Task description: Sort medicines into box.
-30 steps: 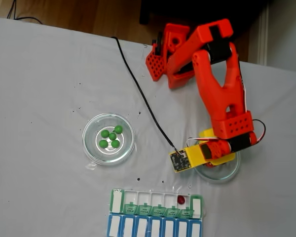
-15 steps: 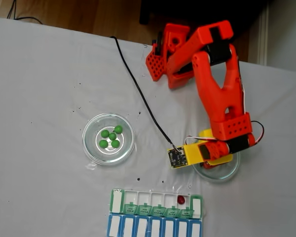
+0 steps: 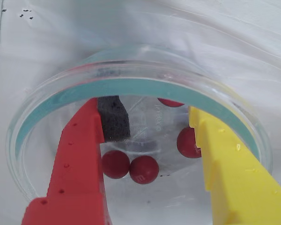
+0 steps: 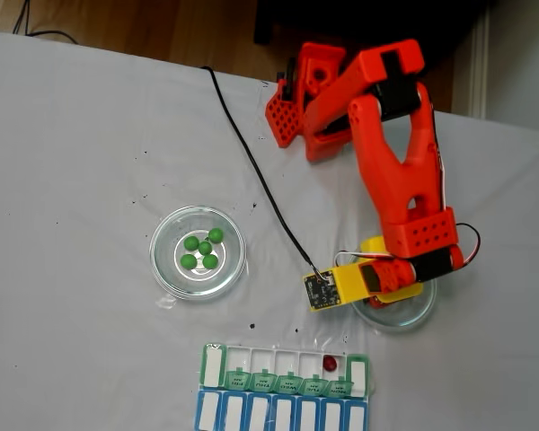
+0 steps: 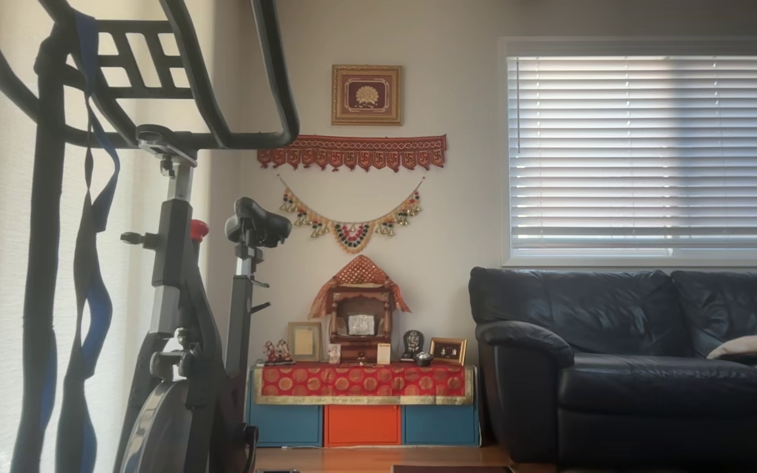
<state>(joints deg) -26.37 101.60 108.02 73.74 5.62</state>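
White-covered table (image 4: 81, 162) carrying two clear glass dishes: one (image 4: 169, 269) lying near centre, other (image 4: 411, 312) sitting at its 3 o'clock. Blue-lidded organizer row (image 4: 278, 415) lying at 6 o'clock edge. Black cable (image 4: 251, 162) running from 12 o'clock. Exercise bike (image 5: 175, 295) and dark sofa (image 5: 635, 355) standing in other view.

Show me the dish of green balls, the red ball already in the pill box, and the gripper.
Dish of green balls (image 4: 166, 269): fixed view, bare glass floor.
Red ball (image 4: 330, 363): fixed view, its centre.
Gripper (image 3: 152, 124): wrist view, between fingertips.

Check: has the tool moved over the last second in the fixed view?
Yes, slightly. The tool and its yellow camera mount have edged down and left, towards the box, over the right glass dish.
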